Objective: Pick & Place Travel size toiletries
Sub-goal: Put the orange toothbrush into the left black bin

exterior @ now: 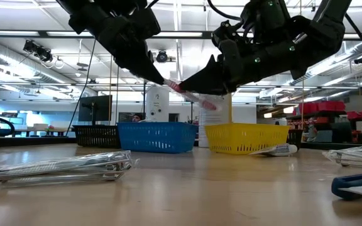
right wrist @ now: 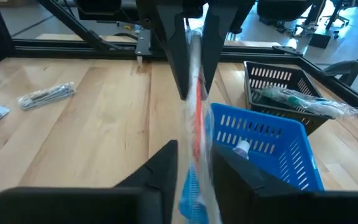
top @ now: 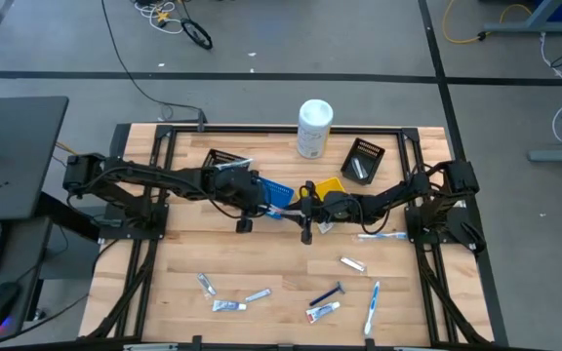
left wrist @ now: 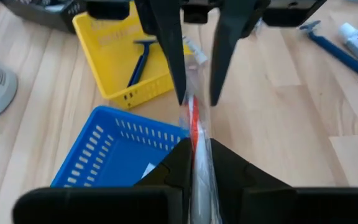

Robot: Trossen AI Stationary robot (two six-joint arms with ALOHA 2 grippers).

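Wooden table (top: 261, 263) seen from above, with both arms meeting near its middle over the blue bin (left wrist: 114, 146) and the yellow bin (left wrist: 114, 53); a black bin (right wrist: 278, 84) sits beyond them, and loose travel size toiletries (top: 227, 305) lie scattered along the near edge. The left gripper (left wrist: 194, 158) and the right gripper (right wrist: 191, 168) face each other tip to tip, sharing one wrapped toothbrush (right wrist: 196, 118), a slim red-handled item in clear film held in the air above the blue bin's rim. The left jaws pinch one end of it; the right jaws sit around the other end, slightly spread, and whether they bear on it cannot be told. Judged from its look, the toothbrush is light and stiff along its length, but the film is slick and crinkly, so the firmest hold is across the handle's middle rather than on loose wrapper.
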